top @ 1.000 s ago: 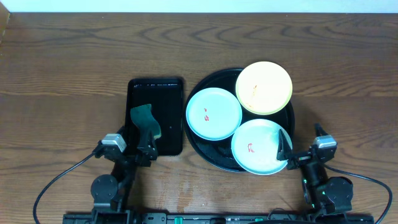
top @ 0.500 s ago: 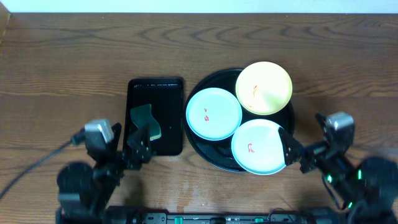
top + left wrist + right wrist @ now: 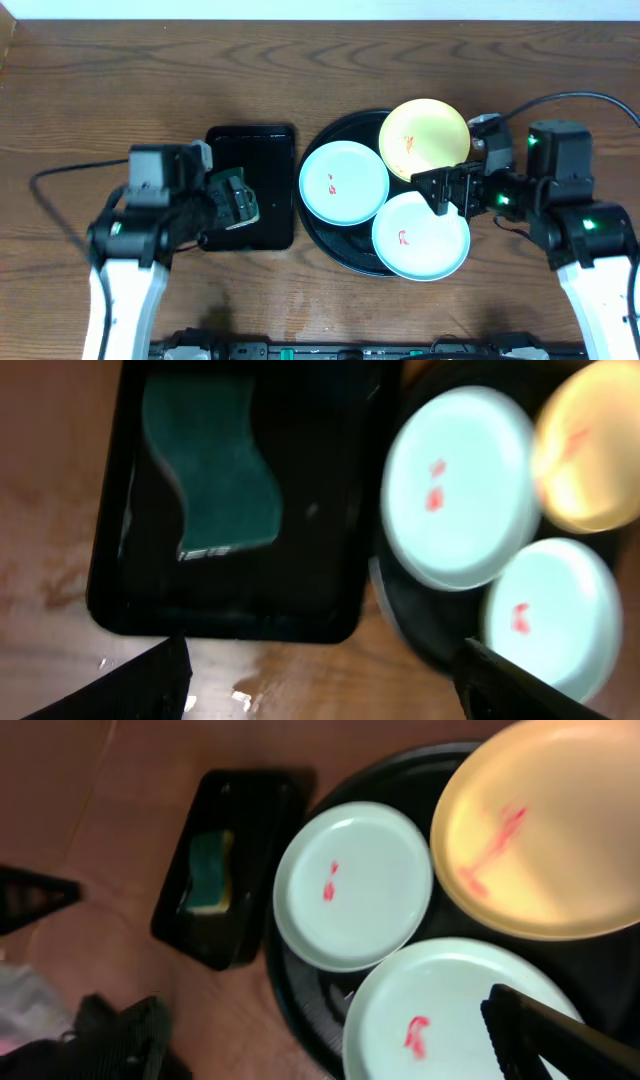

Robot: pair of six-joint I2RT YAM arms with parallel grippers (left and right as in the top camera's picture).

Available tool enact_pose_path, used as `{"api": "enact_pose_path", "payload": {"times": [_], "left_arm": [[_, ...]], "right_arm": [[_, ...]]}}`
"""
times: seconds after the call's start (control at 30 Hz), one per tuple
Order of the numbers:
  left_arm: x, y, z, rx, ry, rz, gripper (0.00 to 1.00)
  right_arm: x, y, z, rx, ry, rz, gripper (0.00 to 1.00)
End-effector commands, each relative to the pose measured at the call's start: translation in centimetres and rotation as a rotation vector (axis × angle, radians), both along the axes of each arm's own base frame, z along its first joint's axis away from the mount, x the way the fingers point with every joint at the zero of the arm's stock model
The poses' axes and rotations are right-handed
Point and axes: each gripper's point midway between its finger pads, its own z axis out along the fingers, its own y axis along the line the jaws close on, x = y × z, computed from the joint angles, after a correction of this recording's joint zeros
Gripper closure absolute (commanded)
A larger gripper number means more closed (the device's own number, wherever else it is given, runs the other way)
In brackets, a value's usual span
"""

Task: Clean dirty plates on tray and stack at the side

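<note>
The round black tray (image 3: 330, 248) holds three plates, each with a red smear: a mint-blue plate (image 3: 344, 182) on the left, a yellow plate (image 3: 424, 140) at the back and another mint-blue plate (image 3: 420, 240) at the front. My right gripper (image 3: 437, 190) hovers open above the gap between the yellow and front plates, and nothing is between its fingers (image 3: 550, 1035). My left gripper (image 3: 240, 200) is open over the small rectangular tray, holding nothing. In the left wrist view its fingers (image 3: 150, 685) frame bare wood.
A rectangular black tray (image 3: 270, 160) lies left of the round one. A dark green sponge (image 3: 215, 470) rests in it, largely covered by my left gripper from overhead. A cable (image 3: 60, 190) trails from the left arm. Wooden table surrounds both trays.
Both arms have lifted from the front edge and reached forward. The left now hangs over the rectangular tray, the right over the round tray's right side. Plates have not moved.
</note>
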Motion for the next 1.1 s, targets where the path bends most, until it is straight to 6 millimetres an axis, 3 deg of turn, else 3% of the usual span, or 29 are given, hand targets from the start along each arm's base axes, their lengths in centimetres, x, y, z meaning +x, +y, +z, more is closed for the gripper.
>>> {"api": "enact_pose_path", "payload": {"times": [0.0,0.1,0.27,0.4,0.57,0.6,0.67,0.7,0.8,0.93,0.97,1.07], "left_arm": [[0.7,1.7,-3.3,0.104,0.128,0.029,0.16],[1.5,3.7,-6.2,0.215,0.226,0.121,0.24],[4.2,3.7,-11.3,0.223,0.308,0.132,0.47],[5.1,3.5,-14.4,0.217,0.359,0.127,0.56],[5.1,3.6,-18.2,0.231,0.438,0.129,0.57],[5.2,3.4,-18.7,0.223,0.447,0.127,0.61],[5.2,2.5,-19.8,0.170,0.467,0.111,0.88],[5.1,1.9,-19.9,0.139,0.472,0.097,0.92],[5.4,1.1,-19.3,0.098,0.457,0.078,0.92],[6.3,0.8,-16.1,0.080,0.389,0.061,0.93],[6.4,0.8,-15.1,0.078,0.370,0.061,0.91],[6.3,0.8,-12.9,0.078,0.318,0.051,0.71]], "right_arm": [[-0.5,1.2,0.6,0.052,0.026,0.044,0.01],[-0.6,1.2,0.6,0.051,0.032,0.043,0.09],[-0.7,1.2,0.5,0.051,0.038,0.043,0.16],[-1.1,1.1,0.2,0.048,0.062,0.042,0.20],[-1.3,1.1,0.0,0.044,0.071,0.040,0.22],[-1.3,1.0,0.0,0.044,0.072,0.040,0.23],[-1.3,1.0,0.0,0.044,0.073,0.040,0.23],[-1.3,1.0,0.0,0.044,0.073,0.040,0.23],[-1.4,1.0,-0.1,0.044,0.077,0.040,0.23],[-1.4,1.0,-0.1,0.043,0.077,0.040,0.23],[-1.4,1.0,-0.1,0.043,0.077,0.040,0.23],[-1.4,1.0,-0.1,0.043,0.077,0.040,0.23]]}}
